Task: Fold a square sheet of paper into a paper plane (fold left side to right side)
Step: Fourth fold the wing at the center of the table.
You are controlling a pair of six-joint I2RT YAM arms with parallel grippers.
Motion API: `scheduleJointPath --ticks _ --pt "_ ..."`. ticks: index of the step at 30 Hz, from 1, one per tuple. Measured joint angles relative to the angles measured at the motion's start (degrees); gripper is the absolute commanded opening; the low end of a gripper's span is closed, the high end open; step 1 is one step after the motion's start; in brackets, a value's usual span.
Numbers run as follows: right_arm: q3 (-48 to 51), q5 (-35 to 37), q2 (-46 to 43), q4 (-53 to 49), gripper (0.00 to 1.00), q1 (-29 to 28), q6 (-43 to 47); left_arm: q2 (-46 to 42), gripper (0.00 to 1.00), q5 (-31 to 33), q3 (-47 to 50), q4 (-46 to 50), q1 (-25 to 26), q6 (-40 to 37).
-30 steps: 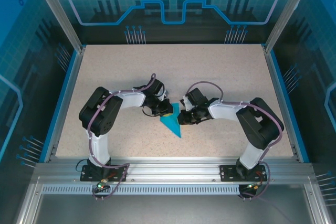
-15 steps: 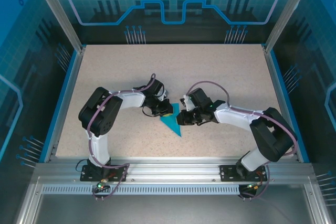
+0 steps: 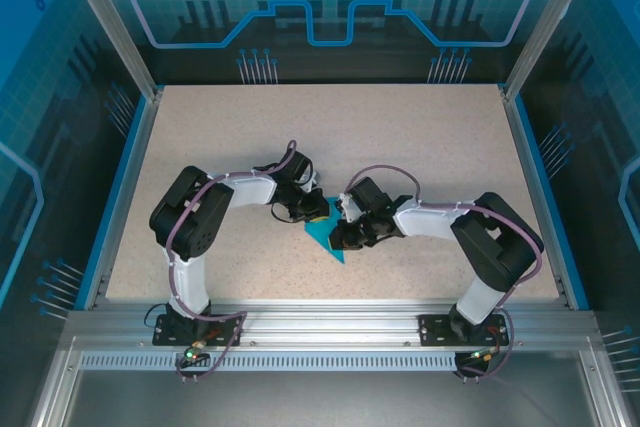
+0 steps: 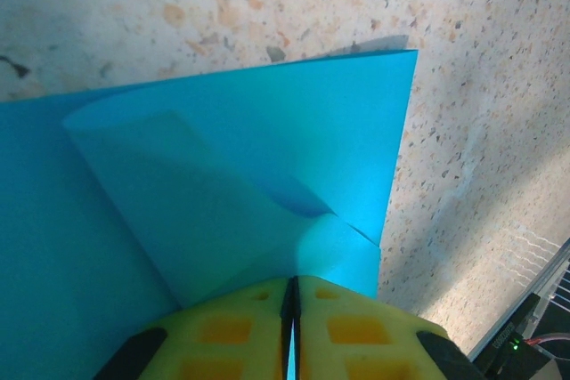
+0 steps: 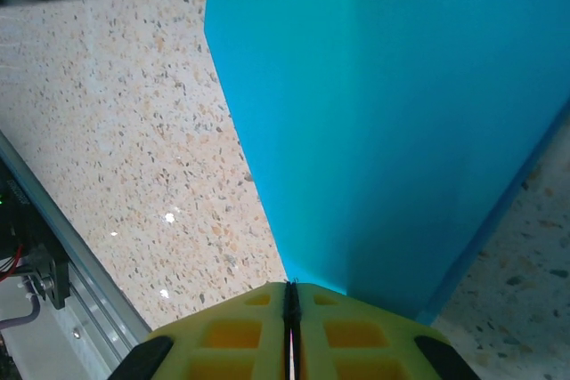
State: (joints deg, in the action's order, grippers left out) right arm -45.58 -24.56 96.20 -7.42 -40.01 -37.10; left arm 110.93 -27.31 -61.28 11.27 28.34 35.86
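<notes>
**Both jaws at the wedge, one at each flank**

The teal-blue sheet of paper (image 3: 326, 238), already creased into a pointed wedge, lies flat near the middle of the speckled beige worktop (image 3: 420, 137), between the two arms. In the top view its long axis runs from the far end, between the two wrists, down to a tip that points toward the near edge and slightly right.

The left arm (image 3: 240, 190) reaches in from the left, with its jaws at the far-left part of the paper. The left wrist view shows their yellow pads pressed together, the paper (image 4: 267, 131) spreading ahead and to the left, and a slightly lifted flap just in front of the tips. The right arm (image 3: 440, 217) comes in from the right, with its jaws on the right flank, nearer the tip. Its pads are nearly together, and the paper (image 5: 392, 113) stretches ahead and to the right, one long straight edge running away from the tips. Whether the left pair has nipped a layer or only rests on the paper cannot be told.

Since the fold goes left over right, the left jaws appear nearer the side that must travel. The right jaws are moving along the paper toward its tip.
</notes>
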Motion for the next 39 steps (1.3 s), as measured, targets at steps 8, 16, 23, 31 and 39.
scheduleJointPath --ticks 8,16,23,31,39 --pt "0.0 1.9 0.2 -2.0 0.11 -1.2 0.2 0.0 0.13 0.0 0.0 0.0 0.0 0.0" --pt "0.0 3.8 0.2 -3.3 0.11 -1.9 0.9 0.0 0.13 0.0 0.0 0.0 0.0 0.0" --pt "0.0 4.5 0.4 -3.6 0.11 -2.1 1.1 0.0 0.13 0.0 0.0 0.0 0.0 0.0" --pt "0.9 4.3 0.2 -2.6 0.11 -2.2 0.8 0.0 0.13 0.0 0.0 0.0 0.0 0.0" --pt "2.5 4.4 -0.6 -0.8 0.10 -2.8 -0.7 0.0 0.13 0.0 0.0 0.3 0.0 0.0"
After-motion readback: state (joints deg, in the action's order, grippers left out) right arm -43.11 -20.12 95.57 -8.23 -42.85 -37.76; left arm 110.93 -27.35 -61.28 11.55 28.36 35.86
